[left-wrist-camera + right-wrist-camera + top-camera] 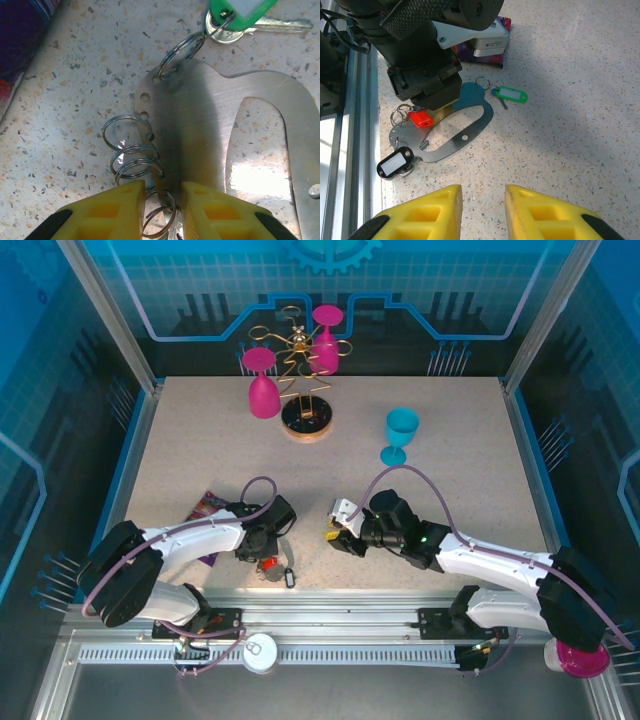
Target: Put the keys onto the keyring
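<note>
My left gripper (162, 192) sits low over the keyring (200, 120). Its yellow fingers (120, 210) are narrowly apart astride the plate's edge and a small split ring (159, 220); I cannot tell whether they pinch. My right gripper (482, 200) hangs open and empty, near the keyring. The keyring lies flat on the table (470, 500) by the front edge, with a green tag (509, 94) at one end, a black tag (395, 162) at the other, and the red key (420, 119) on it under my left gripper. The blue cup (401, 430) stands upright well behind; I cannot see what is in it. Two pink goblets (263, 390) are mouth down at the wire rack (305, 415).
</note>
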You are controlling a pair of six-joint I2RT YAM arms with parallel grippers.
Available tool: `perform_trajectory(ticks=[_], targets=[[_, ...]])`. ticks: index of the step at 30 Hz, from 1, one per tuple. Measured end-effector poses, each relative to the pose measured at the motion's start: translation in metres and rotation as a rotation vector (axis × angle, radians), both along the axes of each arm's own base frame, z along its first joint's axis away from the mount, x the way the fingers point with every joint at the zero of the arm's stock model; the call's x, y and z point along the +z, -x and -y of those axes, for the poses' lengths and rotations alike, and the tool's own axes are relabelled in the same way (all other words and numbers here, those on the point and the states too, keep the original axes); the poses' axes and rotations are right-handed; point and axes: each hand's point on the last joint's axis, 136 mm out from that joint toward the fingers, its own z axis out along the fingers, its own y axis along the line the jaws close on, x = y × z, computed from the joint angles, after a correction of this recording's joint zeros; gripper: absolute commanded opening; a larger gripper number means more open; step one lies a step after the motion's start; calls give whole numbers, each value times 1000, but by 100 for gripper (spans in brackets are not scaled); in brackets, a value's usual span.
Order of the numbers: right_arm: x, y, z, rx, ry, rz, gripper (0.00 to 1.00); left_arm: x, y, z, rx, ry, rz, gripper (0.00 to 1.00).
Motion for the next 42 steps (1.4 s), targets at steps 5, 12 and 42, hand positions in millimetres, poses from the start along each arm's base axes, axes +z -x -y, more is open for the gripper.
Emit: perform_trajectory(ticks=[5, 12, 42], targets=[[0, 0, 0, -2, -1, -3, 30, 0, 0, 0, 1, -1, -1, 20], [0, 0, 0, -2, -1, -3, 30, 0, 0, -1, 10, -5, 5, 6], [1, 4, 2, -2, -7, -3, 30, 5, 41, -9, 320, 252, 21, 33]])
